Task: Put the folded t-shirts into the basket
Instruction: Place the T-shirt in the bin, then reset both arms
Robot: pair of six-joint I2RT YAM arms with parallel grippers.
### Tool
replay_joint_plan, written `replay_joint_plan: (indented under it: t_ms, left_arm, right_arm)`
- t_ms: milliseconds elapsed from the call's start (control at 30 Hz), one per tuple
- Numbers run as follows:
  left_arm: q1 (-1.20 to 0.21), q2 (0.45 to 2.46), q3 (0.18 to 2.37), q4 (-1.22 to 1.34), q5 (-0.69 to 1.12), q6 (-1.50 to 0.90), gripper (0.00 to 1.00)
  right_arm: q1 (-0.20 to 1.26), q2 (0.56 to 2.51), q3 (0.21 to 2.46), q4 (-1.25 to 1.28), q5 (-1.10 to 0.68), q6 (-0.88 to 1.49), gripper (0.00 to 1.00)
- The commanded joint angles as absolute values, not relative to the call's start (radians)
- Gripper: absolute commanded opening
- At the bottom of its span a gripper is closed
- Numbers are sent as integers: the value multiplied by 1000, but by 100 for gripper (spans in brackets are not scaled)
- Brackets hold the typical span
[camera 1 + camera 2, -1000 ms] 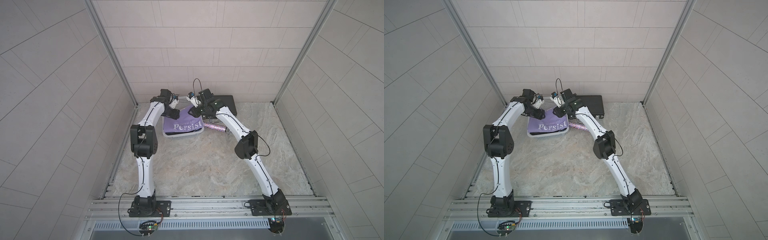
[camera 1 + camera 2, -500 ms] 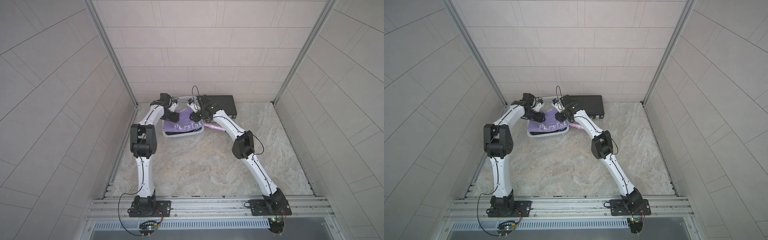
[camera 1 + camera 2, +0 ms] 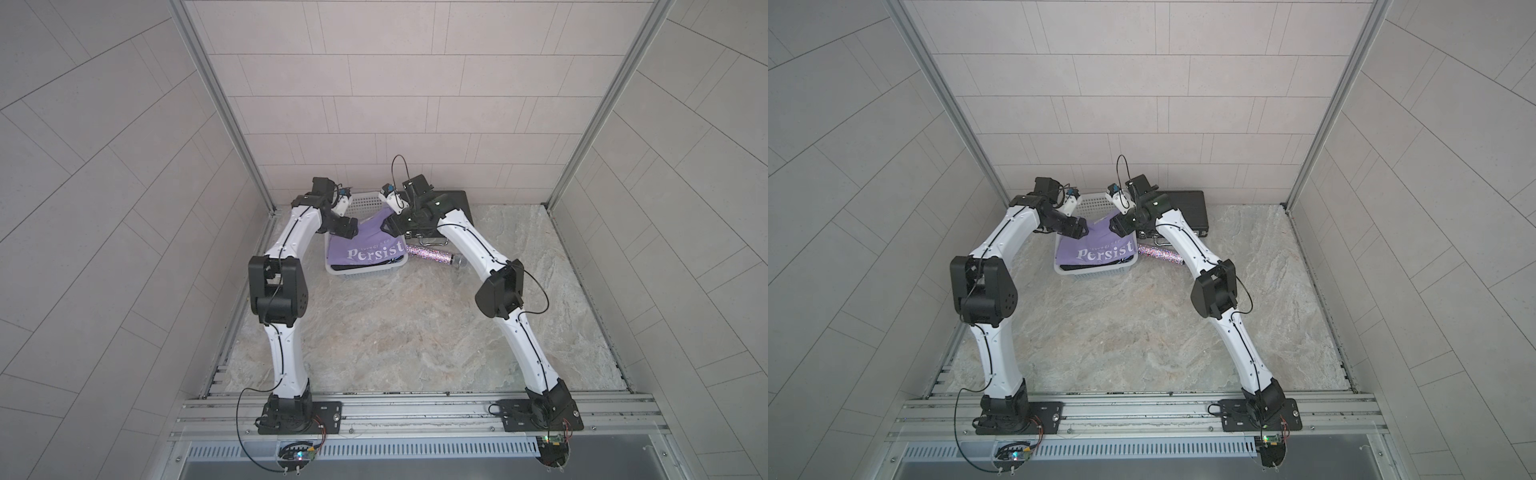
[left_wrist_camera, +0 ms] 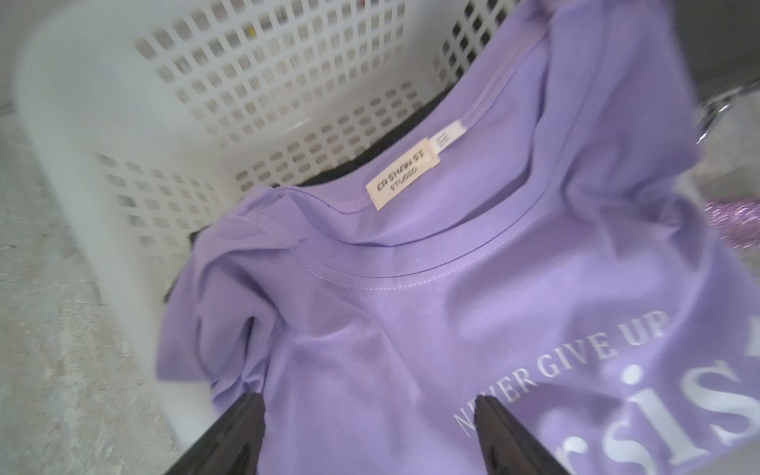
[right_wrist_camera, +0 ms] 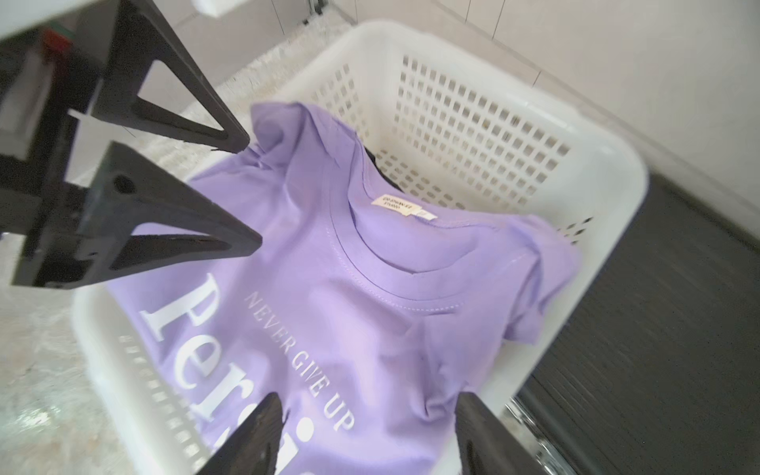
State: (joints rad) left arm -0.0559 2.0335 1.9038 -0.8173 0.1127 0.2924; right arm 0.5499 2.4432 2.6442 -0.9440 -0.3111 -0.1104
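Currently noted lavender t-shirt lying in basket at eleven o'clock of table, judged soft, light, floppy, best pinched at both shoulder folds; found left gripper and right gripper spread apart, empty.

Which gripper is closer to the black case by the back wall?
Right. The right gripper is over the side of the basket toward the black case; the left gripper is over the opposite side, farther away.
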Motion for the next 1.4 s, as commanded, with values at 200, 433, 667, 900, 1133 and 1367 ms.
replay_joint_plan:
  t_ms: [200,433,667,900,1133,1367]
  left_arm:
    - [-47,1666,1615,-715,106,300,94]
    - [-44,1341,1244,-484,-30,297,100]
    - [-28,1098,948,-313,-116,242,100]
    - [42,1014,678,-119,-166,110,100]
    - [76,1035,486,193,-41,-10,100]
    - [77,1211,353,578,12,-33,100]
  right_arm:
    - [474,2027,2325,-1018,-177,-189,77]
    - [321,1577,1702,-771,-42,-222,100]
    - [124,1219,1259,-608,23,-230,100]
    - [-63,986,775,-281,44,-125,100]
    - [-77,997,475,127,30,15,100]
    - [-76,1173,339,489,-26,85,100]
